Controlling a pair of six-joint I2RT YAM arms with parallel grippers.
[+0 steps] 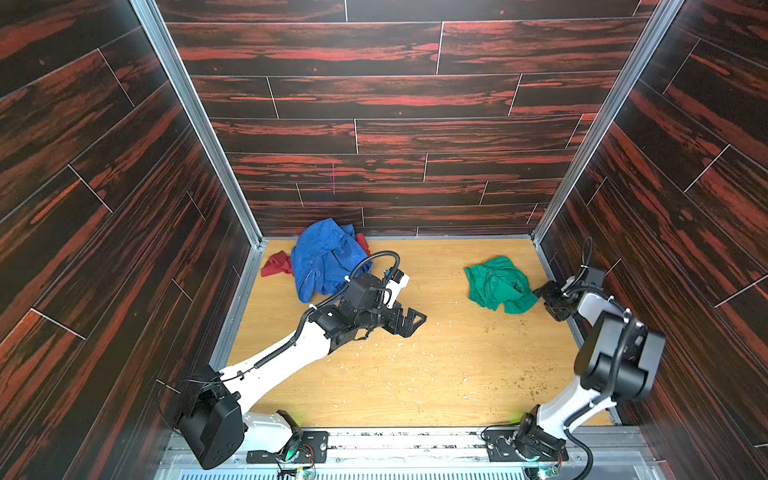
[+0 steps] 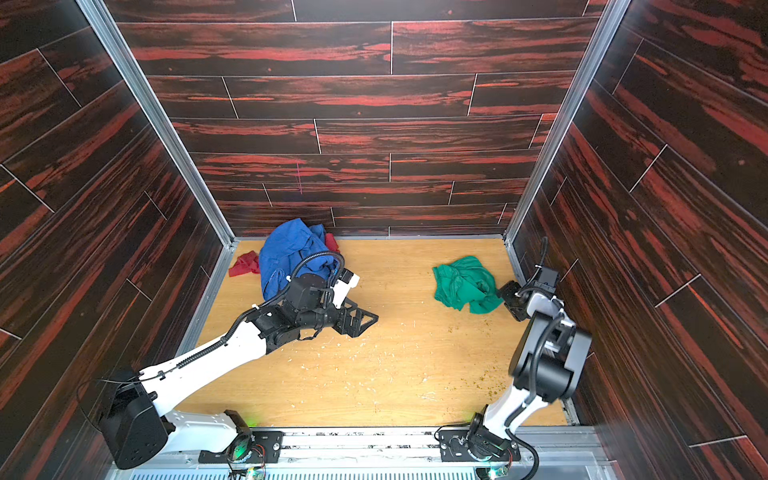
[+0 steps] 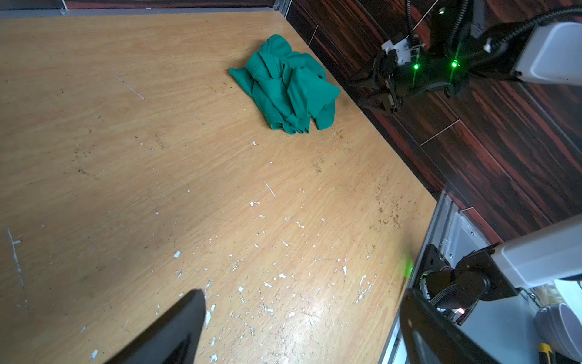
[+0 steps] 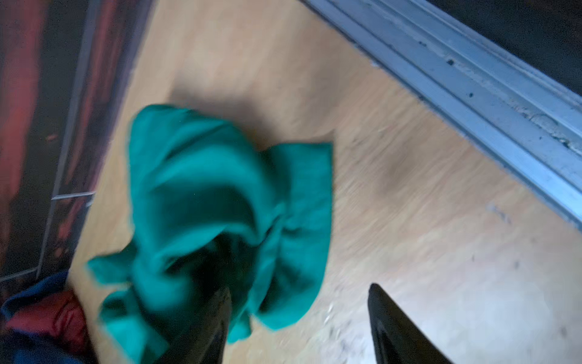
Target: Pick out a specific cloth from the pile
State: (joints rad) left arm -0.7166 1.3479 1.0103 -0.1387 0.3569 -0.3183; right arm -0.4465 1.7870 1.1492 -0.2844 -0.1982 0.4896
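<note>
The green cloth point(image 1: 498, 284) lies crumpled on the worktop point(image 1: 436, 374), well apart from the blue-and-red pile point(image 1: 324, 257). The right pincer point(image 1: 545, 302), jaws parted, sits just beside it (gripping nothing); the left pincer point(image 1: 415, 325) gapes wide, empty, near the pile.

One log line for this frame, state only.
green cloth: on table, apart from pile | left gripper: open, empty | right gripper: open, beside it

Bright, one view blurred.
Our right wrist view smears the crumpled emerald-green fabric cloth point(image 4: 220, 205); glare whitens the pale wooden tabletop point(image 3: 308, 318).
</note>
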